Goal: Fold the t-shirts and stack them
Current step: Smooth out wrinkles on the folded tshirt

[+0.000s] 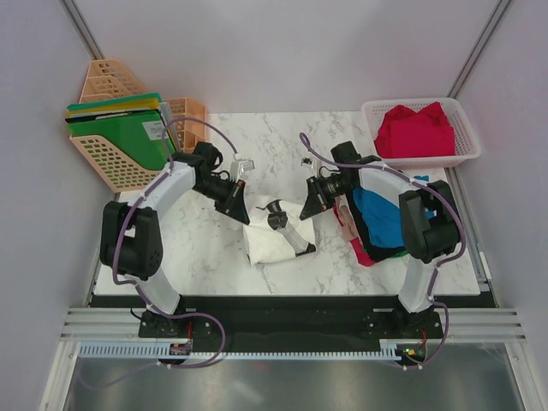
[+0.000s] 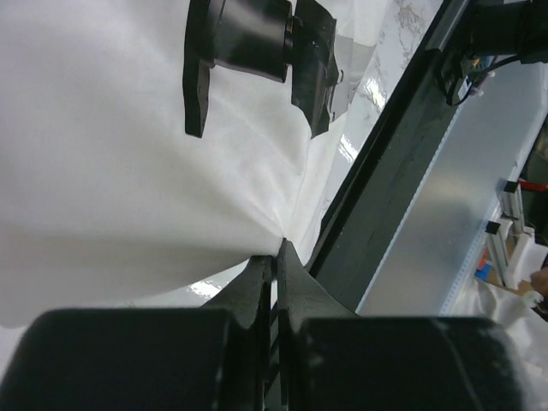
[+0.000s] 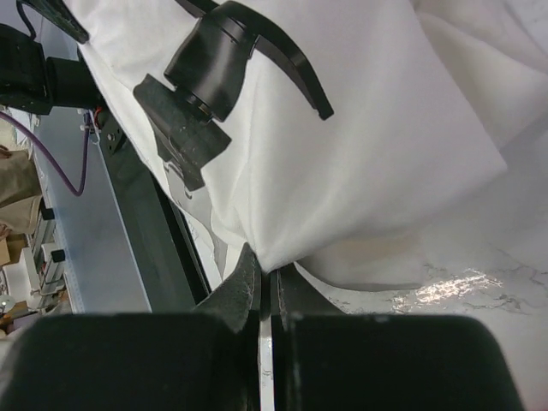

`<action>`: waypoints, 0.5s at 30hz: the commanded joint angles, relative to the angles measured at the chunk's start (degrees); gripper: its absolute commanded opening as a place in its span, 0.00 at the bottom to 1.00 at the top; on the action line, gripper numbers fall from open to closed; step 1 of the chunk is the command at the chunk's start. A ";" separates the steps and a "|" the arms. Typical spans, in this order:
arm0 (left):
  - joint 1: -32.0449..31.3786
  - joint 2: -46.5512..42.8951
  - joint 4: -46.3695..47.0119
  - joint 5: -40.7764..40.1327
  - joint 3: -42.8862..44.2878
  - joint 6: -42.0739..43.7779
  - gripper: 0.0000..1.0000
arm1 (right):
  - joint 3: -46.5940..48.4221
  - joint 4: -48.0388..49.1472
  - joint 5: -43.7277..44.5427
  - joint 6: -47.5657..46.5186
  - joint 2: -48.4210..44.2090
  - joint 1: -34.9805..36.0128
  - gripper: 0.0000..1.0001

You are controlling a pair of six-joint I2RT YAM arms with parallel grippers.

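A large white t-shirt [image 1: 278, 238] with a black print [image 1: 276, 214] hangs bunched over the middle of the marble table. My left gripper [image 1: 242, 212] is shut on its left upper edge and my right gripper [image 1: 309, 208] on its right upper edge. In the left wrist view the closed left gripper [image 2: 278, 250] pinches a fold of the white t-shirt [image 2: 111, 171]. The right wrist view shows the right gripper [image 3: 272, 271] clamped on a corner of the white t-shirt [image 3: 368, 154]. A bright blue t-shirt [image 1: 381, 214] lies on black and red ones under the right arm. Another red t-shirt [image 1: 417, 130] fills the basket.
The white mesh basket [image 1: 467, 137] stands at the back right corner. Green folders [image 1: 124, 133] sit in orange racks [image 1: 107, 81] at the back left. The table's dark front edge [image 2: 377, 214] runs close below the hanging shirt.
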 commanded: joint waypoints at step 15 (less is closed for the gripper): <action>-1.65 13.77 -9.43 10.42 1.31 6.44 0.02 | -2.43 -3.84 -1.07 -8.66 8.86 2.49 0.14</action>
